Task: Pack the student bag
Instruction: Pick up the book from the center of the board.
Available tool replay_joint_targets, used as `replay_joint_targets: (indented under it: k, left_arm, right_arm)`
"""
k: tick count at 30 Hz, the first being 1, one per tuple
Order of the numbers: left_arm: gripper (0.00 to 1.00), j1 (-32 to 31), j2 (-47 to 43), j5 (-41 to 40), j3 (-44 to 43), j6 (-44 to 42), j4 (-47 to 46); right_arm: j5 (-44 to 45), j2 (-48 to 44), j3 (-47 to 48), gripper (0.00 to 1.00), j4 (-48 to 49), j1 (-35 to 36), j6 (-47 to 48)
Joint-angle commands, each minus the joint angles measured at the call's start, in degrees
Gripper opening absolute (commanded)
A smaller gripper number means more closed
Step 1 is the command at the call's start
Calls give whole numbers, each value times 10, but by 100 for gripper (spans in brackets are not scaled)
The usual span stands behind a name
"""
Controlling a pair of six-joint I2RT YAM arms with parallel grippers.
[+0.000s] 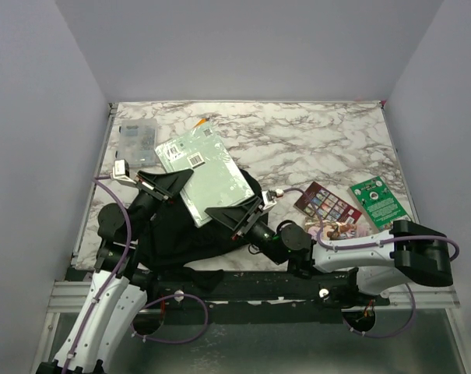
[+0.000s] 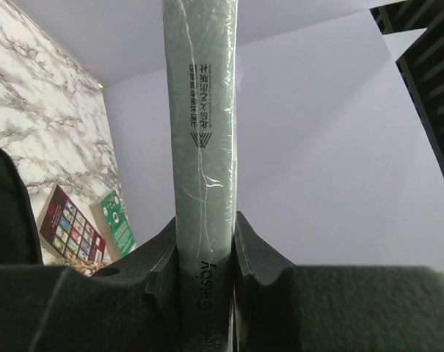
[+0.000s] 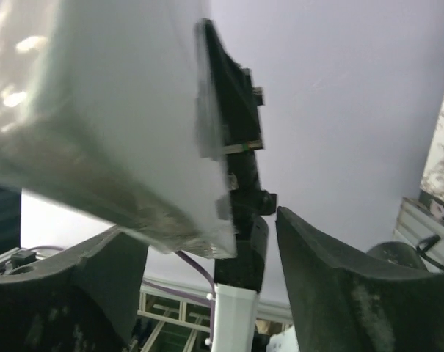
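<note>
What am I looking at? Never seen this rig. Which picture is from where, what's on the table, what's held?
Two robot arms are bolted at the near edge of a marble table, each ending in a two-finger gripper. The wide picture comes from a fixed camera above and behind them. The other two come from a camera on each wrist, looking out past its own fingers. The left gripper clamps a pale green wrapped book by its edge, above a black backpack. The right gripper has its fingers apart around the book's corner, not clamped. Also on the table are a clear plastic box at the far left and, on the right, a dark card of coloured squares and a green card.
</note>
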State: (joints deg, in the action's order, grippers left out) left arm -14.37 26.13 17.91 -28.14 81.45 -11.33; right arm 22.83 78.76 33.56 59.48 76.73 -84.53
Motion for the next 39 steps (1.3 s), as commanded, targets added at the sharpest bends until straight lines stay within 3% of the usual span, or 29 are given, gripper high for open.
replay_joint_targets:
  k: [1,5,12,19,24,30,34,36,39]
  left_arm:
    - [0,-1,-17,-37,17,56,-101]
    - [0,-4,-22,-42,24,57,-107]
    - [0,-11,-17,-53,29,52,-107]
    - [0,-13,-18,-59,34,42,-107]
    - [0,-19,-18,-57,39,39,-107]
    - [0,-30,-13,-54,39,24,-107]
    - [0,-40,-3,-39,40,8,-106]
    - [0,-42,2,-21,46,9,-105]
    - [26,-43,2,13,62,1,-100]
  right_arm:
    - [97,25,26,68,97,23,34]
    - [149,19,19,57,105,29,56]
    - [188,15,13,52,119,31,69]
    - [205,-2,31,55,62,32,93]
    - [205,-17,71,57,-42,32,98]
    - [211,-16,77,36,-70,32,74]
    - [212,-22,58,1,-17,31,114]
    - [222,-42,47,1,-22,31,137]
    - [239,-84,26,0,-58,31,163]
